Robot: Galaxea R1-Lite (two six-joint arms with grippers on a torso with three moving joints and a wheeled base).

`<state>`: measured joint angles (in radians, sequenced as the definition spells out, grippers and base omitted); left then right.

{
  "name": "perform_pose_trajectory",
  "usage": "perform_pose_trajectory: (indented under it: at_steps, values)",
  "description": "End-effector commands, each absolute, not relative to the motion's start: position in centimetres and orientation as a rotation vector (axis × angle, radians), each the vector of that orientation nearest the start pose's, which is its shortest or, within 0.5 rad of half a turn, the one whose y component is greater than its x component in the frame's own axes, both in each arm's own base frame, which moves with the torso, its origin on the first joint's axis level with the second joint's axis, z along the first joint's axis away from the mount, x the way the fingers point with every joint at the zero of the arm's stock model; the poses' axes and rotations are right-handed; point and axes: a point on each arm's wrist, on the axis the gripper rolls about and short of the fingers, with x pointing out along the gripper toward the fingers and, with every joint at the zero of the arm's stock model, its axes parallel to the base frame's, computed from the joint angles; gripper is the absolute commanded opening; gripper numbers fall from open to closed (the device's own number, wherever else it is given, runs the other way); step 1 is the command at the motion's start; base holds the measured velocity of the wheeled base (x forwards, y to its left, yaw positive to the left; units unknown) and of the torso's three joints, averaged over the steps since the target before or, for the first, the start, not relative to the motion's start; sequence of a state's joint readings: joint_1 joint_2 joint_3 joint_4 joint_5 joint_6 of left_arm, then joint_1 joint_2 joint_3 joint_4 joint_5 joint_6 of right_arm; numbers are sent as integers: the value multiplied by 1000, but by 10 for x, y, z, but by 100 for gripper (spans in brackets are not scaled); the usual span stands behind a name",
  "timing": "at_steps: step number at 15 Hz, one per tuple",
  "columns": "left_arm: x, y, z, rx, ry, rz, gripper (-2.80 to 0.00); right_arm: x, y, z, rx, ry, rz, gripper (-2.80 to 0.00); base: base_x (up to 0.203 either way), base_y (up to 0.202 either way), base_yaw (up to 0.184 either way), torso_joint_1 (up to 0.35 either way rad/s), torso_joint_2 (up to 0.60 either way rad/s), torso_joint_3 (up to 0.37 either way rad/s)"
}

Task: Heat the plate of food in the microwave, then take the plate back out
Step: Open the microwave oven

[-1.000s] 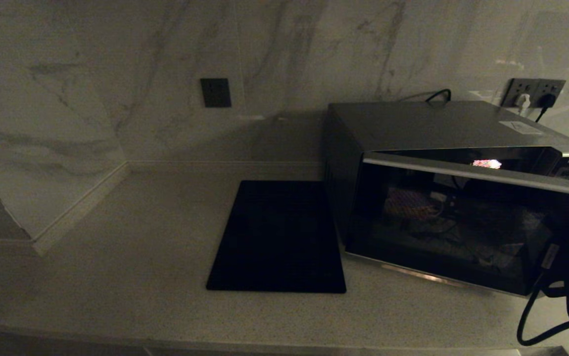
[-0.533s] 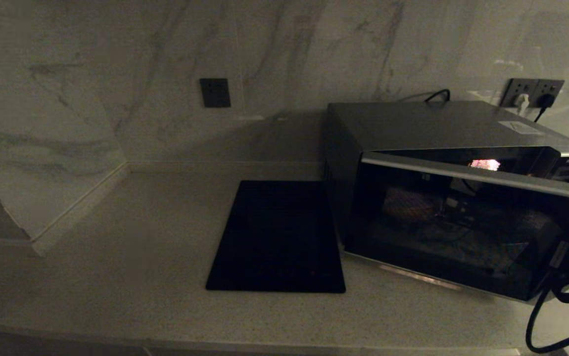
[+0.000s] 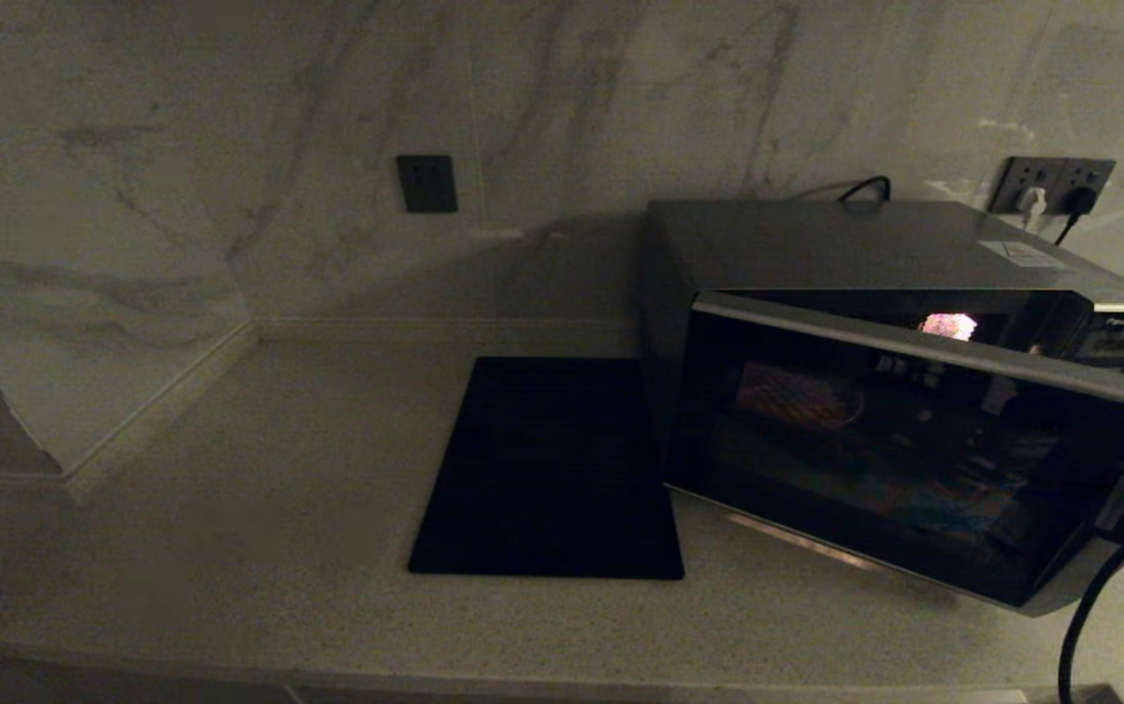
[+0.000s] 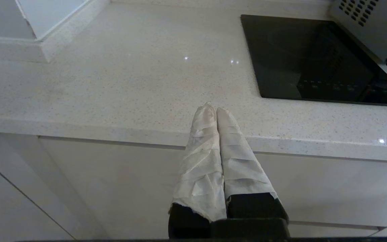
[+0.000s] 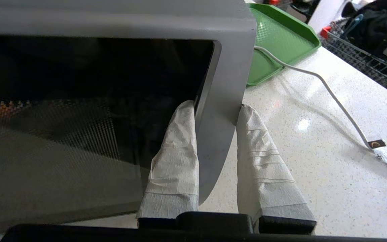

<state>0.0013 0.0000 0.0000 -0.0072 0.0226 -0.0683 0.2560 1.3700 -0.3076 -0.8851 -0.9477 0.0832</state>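
The left hand (image 4: 216, 109), its two white-wrapped fingers pressed together with nothing between them, hangs at the near edge of the pale speckled stone desk (image 3: 259, 508), left of the flat black square mat (image 3: 550, 469) that lies on the desk just beside the microwave. A small dark square wall plate (image 3: 426, 183) sits on the marble wall beyond the mat. To the right stands the large dark-grey and silver microwave (image 3: 875, 249), its dark glass door (image 3: 899, 450) partly swung out toward the near side, a small light glowing in the gap above the door. The right hand (image 5: 215, 109) is at the door's free right edge, one white-wrapped finger (image 5: 176, 151) on the glass face and the other behind the silver trim, clamped on the door. Right of the microwave a green plastic tray (image 5: 274, 43) lies on the desk with a white cable (image 5: 328, 90) running beside it. The plate of food cannot be made out; a faint orange patch shows through the glass
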Motion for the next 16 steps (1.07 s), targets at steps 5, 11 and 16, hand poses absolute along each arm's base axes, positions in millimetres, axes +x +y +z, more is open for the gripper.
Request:
perform_pose_trajectory:
  at_steps: [5,11,16]
  values:
    - [-23,0,76,-69,-8,24,-280,168,25,148,-44,158,-709,-280,0,0,0,0,0,0]
    - [-23,0,76,-69,-9,24,-280,163,23,140,-60,181,-713,-280,0,0,0,0,0,0]
    - [-23,0,76,-69,-7,24,-280,160,23,136,-70,197,-713,0,0,0,0,0,0,0]
